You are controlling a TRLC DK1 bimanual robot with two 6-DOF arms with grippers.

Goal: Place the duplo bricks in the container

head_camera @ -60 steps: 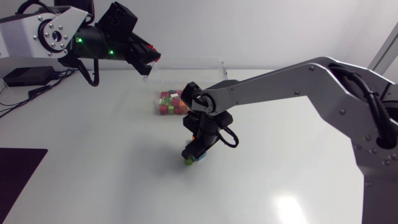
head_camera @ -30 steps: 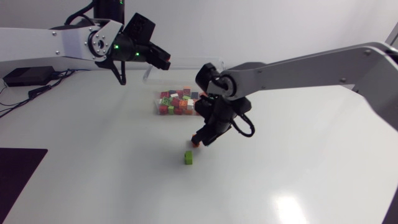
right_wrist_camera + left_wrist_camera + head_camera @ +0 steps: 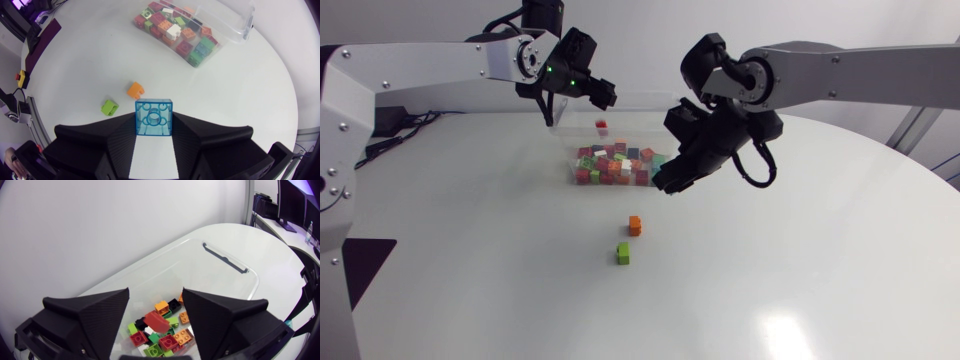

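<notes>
While right end effector (image 3: 154,128) grips blue brick (image 3: 154,115), container (image 3: 235,22) part-filled

I've got a see-through blue brick (image 3: 154,116) between my matte black right fingers (image 3: 115,145). On the white bench (image 3: 820,250) there's an orange brick (image 3: 635,225), with a lime green brick (image 3: 623,254) at its six o'clock. The clear container (image 3: 660,100) shows a heap of bricks (image 3: 610,165) in red, green, orange, white and black.

The left arm (image 3: 430,65) stretches in from the left, nearly level, its wrist tipped down and its jaws standing wide apart. The right arm (image 3: 860,70) reaches in from the right, wrist bent downward, its jaws clamped on a translucent blue brick (image 3: 154,116).
</notes>
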